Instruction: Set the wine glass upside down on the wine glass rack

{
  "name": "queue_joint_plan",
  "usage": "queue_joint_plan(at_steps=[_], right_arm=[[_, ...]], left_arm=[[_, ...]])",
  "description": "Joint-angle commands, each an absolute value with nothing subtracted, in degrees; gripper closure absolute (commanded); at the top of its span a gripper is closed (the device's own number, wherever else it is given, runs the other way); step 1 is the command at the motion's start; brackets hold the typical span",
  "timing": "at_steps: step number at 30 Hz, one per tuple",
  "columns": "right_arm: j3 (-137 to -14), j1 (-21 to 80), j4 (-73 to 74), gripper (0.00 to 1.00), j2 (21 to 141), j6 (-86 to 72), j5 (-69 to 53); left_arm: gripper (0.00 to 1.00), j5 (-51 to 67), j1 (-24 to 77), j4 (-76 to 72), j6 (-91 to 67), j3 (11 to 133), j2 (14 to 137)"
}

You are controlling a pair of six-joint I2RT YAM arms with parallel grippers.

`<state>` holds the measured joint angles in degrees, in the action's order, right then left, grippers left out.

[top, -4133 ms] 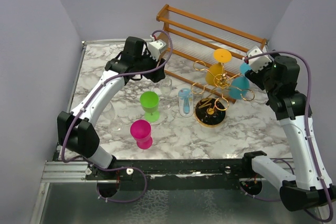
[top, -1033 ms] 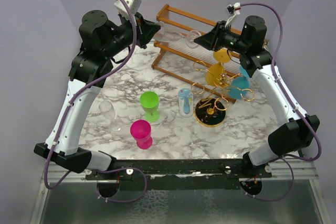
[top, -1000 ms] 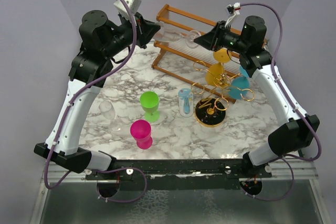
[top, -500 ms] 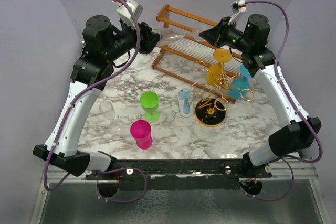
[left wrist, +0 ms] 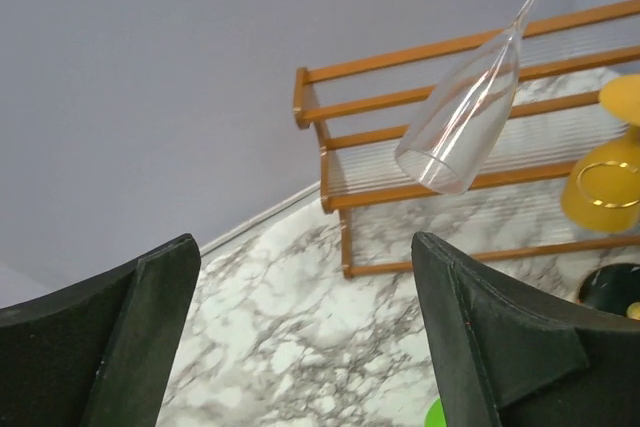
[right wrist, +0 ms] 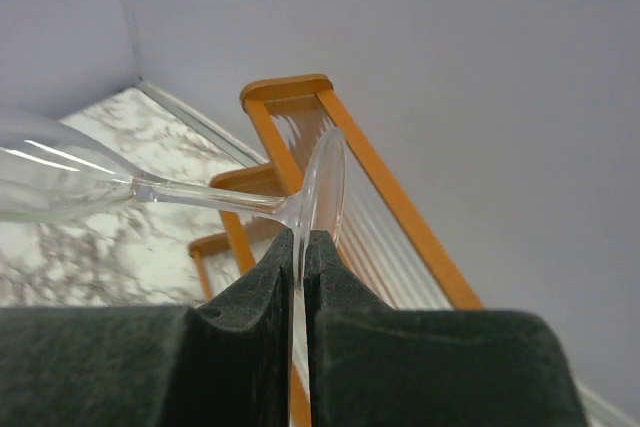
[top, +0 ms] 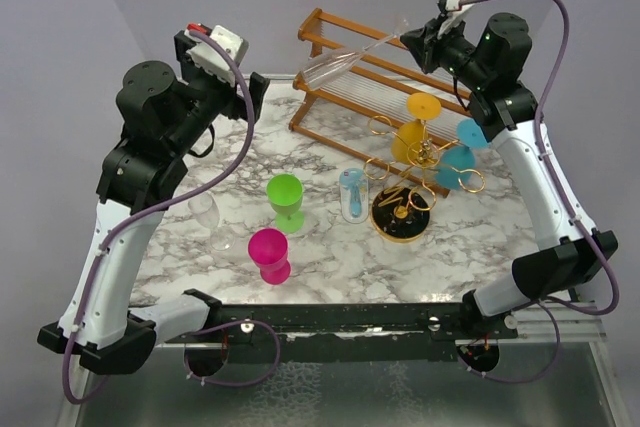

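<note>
A clear wine glass (top: 335,62) hangs tilted in the air above the brown wooden shelf, bowl pointing down-left. My right gripper (top: 418,40) is shut on the rim of its foot (right wrist: 322,187), with the stem and bowl (right wrist: 50,182) running off to the left. My left gripper (top: 250,102) stands open and apart from the glass (left wrist: 460,122), nothing between its fingers (left wrist: 480,337). The gold wire wine glass rack (top: 403,187) stands on its round black base at the right. An orange glass (top: 415,132) and a teal glass (top: 458,162) hang upside down on it.
The brown wooden slatted shelf (top: 400,72) stands along the back wall. On the marble table are a green glass (top: 286,200), a pink glass (top: 268,252), a clear glass (top: 205,212) and a pale blue spoon-like utensil on a clear tray.
My left gripper has opened, let go of the clear glass and drawn back to the left. My right gripper, shut on the foot, has risen with the glass.
</note>
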<state>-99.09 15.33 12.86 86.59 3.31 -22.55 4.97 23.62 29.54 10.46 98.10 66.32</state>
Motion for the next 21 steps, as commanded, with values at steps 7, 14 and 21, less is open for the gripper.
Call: queue_joint_plan(at_steps=[7, 14, 21], right_arm=[[-96.61, 22.59, 13.49, 0.99, 86.23, 40.12, -18.04], [-95.11, 24.76, 20.27, 0.99, 86.57, 56.5, -18.57], [-92.36, 24.87, 24.76, 0.99, 84.96, 65.6, -18.02]], left_arm=[[0.06, -2.5, 23.47, 32.14, 19.0, 92.49, 65.04], [0.06, -2.82, 23.47, 31.95, 19.38, 93.2, 65.4], [0.06, -2.58, 23.35, 31.8, 18.77, 93.16, 65.65]])
